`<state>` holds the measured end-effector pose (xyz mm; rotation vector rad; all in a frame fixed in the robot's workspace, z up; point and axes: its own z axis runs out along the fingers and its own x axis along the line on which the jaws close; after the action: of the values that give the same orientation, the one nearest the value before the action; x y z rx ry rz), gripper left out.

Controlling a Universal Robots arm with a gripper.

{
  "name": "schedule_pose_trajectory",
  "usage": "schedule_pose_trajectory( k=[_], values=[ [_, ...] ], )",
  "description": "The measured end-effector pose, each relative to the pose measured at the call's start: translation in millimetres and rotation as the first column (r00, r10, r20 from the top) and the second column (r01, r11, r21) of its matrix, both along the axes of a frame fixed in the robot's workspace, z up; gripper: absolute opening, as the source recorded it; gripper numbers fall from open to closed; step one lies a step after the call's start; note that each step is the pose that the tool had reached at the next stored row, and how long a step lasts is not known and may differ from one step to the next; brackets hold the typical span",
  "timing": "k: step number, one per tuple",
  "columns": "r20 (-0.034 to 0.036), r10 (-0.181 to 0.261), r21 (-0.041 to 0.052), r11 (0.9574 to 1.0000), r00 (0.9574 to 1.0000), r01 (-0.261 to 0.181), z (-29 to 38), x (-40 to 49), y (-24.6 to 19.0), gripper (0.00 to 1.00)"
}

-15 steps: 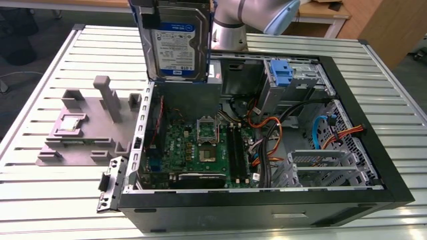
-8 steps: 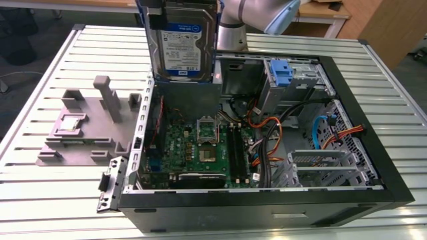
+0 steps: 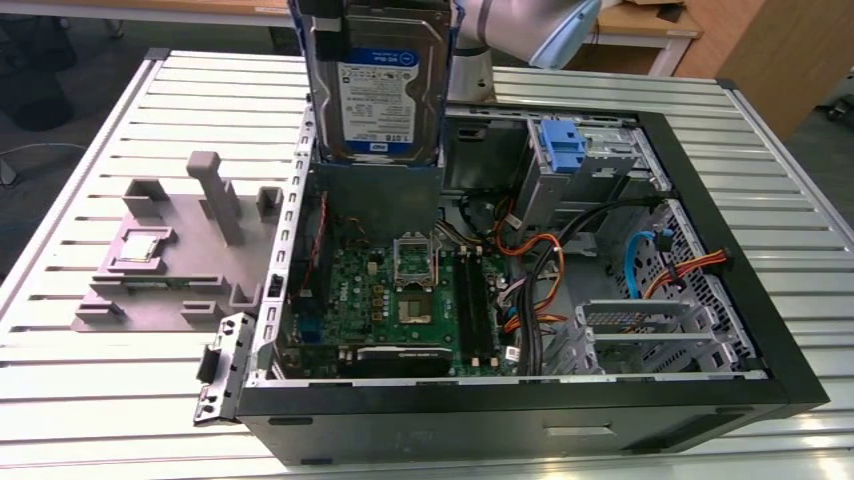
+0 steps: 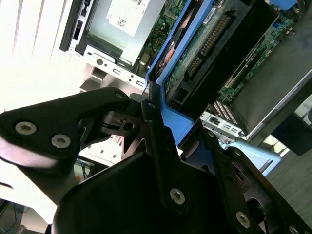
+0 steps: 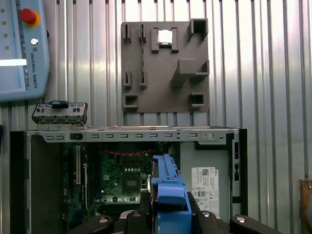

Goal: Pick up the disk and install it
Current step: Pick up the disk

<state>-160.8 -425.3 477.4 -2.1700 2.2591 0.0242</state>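
The disk (image 3: 378,85), silver with a white-and-blue label, hangs upright above the back left corner of the open computer case (image 3: 534,410). Its blue plastic carrier (image 5: 168,192) runs edge-on in the first wrist view, over the motherboard (image 5: 124,183). My gripper (image 5: 168,214) is shut on the disk, with a black finger on each side of the carrier. In the second wrist view the black fingers (image 4: 146,122) clamp the carrier's blue rim (image 4: 170,117), and the disk's green circuit board (image 4: 204,39) faces the camera.
A grey drive cage with a blue ribbed tab (image 3: 565,150) stands at the case's back right. Orange and blue cables (image 3: 547,270) cross the inside. A grey fixture plate (image 3: 174,260) lies on the slatted table at the exterior view's left. A teach pendant (image 5: 22,48) rests nearby.
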Motion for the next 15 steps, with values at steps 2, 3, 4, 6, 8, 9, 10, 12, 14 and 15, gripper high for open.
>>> schedule_pose_trajectory(
  k=[2,3,4,6,8,9,10,12,14,15],
  values=[
    [0.0000,0.000,0.0000,1.0000,1.0000,0.000,0.0,2.7,-0.2,0.37],
    [0.0000,0.000,0.0000,1.0000,1.0000,0.000,-0.1,4.1,-0.4,0.37],
    [0.0000,0.000,0.0000,1.0000,1.0000,0.000,-0.1,5.4,-0.5,0.37],
    [0.0000,0.000,0.0000,1.0000,1.0000,0.000,-0.2,8.3,-0.8,0.37],
    [0.0000,0.000,0.0000,1.0000,1.0000,0.000,-0.2,11.0,-1.0,0.37],
    [0.0000,0.000,0.0000,1.0000,1.0000,0.000,-0.2,12.4,-1.0,0.37],
    [0.0000,0.000,0.0000,1.0000,1.0000,0.000,-0.3,13.8,-1.1,0.37],
    [0.0000,0.000,0.0000,1.0000,1.0000,0.000,-0.3,16.6,-1.2,0.37],
    [0.0000,0.000,0.0000,1.0000,1.0000,0.000,-0.3,19.4,-1.3,0.37],
    [0.0000,0.000,-0.0001,1.0000,1.0000,0.000,-0.3,20.8,-1.3,0.37]
  ],
)
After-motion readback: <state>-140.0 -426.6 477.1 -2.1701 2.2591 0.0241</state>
